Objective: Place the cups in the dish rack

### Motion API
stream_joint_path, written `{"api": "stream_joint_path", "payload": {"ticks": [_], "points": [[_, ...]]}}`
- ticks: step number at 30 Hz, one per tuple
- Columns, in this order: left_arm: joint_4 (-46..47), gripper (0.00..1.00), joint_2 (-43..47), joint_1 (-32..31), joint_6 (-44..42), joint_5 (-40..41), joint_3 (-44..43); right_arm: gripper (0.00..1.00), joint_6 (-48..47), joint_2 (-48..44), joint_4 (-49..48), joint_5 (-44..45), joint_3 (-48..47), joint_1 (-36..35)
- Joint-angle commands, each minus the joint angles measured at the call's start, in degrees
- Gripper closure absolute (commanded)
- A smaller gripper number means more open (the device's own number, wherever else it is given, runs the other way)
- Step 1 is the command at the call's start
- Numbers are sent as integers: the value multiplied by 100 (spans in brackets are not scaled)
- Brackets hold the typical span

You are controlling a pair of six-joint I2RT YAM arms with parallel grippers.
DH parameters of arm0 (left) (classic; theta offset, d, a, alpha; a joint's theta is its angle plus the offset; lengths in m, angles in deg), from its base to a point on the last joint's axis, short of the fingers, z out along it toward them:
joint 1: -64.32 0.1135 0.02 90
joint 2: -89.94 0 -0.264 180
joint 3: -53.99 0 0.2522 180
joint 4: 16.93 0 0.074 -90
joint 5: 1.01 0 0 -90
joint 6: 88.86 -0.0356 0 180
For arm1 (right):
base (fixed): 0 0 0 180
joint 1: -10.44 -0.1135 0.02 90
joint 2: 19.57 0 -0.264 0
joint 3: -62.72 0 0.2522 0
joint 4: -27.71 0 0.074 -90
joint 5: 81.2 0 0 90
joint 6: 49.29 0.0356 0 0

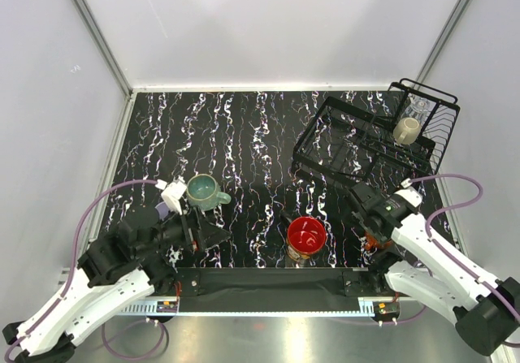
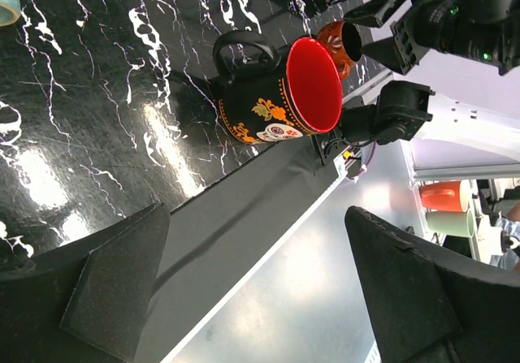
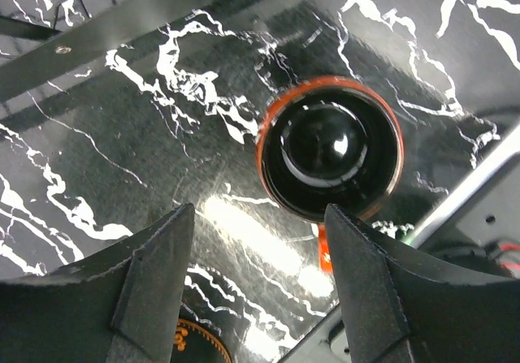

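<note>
Right gripper (image 3: 258,210) gapes above upright small orange mug (image 3: 329,148), mouth up; left gripper (image 2: 256,213) spread, seemingly empty

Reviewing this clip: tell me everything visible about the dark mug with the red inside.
The dark mug is black outside with a glossy red inside. It looks ceramic and carries orange and white painted motifs on its wall. A single black loop handle juts from its side. It stands upright, mouth up and apparently empty, on the marbled table close to the near edge, by the black strip. Nothing grips it, and it sits outside the dish rack.
</note>
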State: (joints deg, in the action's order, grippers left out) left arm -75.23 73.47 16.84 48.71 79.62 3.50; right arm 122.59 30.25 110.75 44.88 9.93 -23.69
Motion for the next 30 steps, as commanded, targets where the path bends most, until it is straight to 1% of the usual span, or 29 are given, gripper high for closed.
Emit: {"api": "stream_joint_path", "payload": {"ticks": [1,4,8,9,13,19,23,26,27,30], "points": [[111,3,65,-33,-204,5,70,28,-681,71,-598,234,114,231],[120,3,100,-33,-213,-39,96,29,-998,202,-1116,32,228,547],[120,3,188,-24,-204,-39,113,31,-1298,449,-1355,14,203,794],[112,3,205,-24,-204,-48,131,34,-1324,536,-1390,5,185,846],[111,2,214,-24,-204,-74,157,39,-1044,836,-1329,-144,150,882],[129,2,171,-24,-213,-118,140,38,-719,1047,-1311,-320,202,890],[129,2,144,-24,-213,-136,140,40,-788,898,-1434,-329,316,891],[129,2,144,-24,-187,-153,140,40,-788,976,-1417,-347,299,891],[129,2,144,-15,-187,-162,131,46,-806,1055,-1434,-355,282,891],[112,2,161,-24,-169,-171,122,51,-727,1222,-1426,-382,246,891]]}}
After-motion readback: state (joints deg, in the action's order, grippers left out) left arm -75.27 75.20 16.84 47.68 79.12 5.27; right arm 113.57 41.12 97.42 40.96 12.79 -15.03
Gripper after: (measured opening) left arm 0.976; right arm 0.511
